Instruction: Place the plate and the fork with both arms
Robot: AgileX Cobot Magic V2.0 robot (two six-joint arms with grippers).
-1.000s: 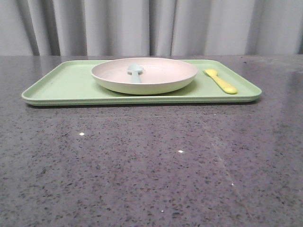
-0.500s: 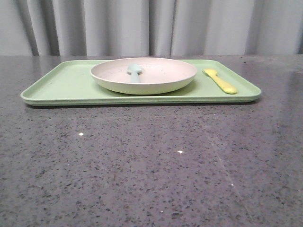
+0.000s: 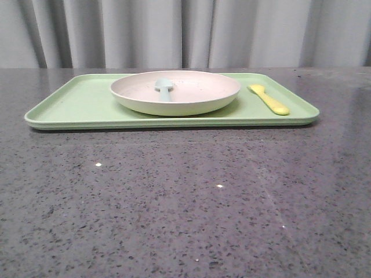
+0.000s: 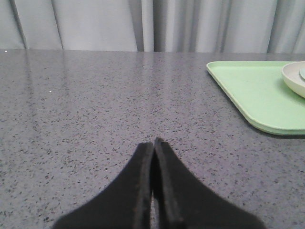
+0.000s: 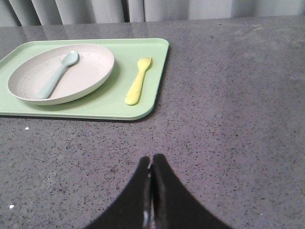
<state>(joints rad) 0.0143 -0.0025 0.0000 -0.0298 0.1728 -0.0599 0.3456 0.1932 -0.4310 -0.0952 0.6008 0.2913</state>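
The cream-pink plate (image 3: 175, 91) sits on the light-green tray (image 3: 75, 104) at the far middle of the table, and shows in the right wrist view (image 5: 81, 71) too. The yellow fork (image 3: 269, 99) lies on the tray right of the plate, also in the right wrist view (image 5: 138, 87). My left gripper (image 4: 153, 142) is shut and empty over bare table, well left of the tray (image 4: 248, 90). My right gripper (image 5: 151, 159) is shut and empty over bare table, nearer to me than the tray. Neither gripper shows in the front view.
A pale blue-grey spoon (image 3: 164, 88) lies in the plate, seen in the right wrist view (image 5: 57, 75) as well. The grey speckled table (image 3: 185, 197) runs from the tray to the front edge. A grey curtain (image 3: 185, 32) hangs behind.
The tray, plate and fork appear a few pixels further left in the front view; my left gripper has moved lower.
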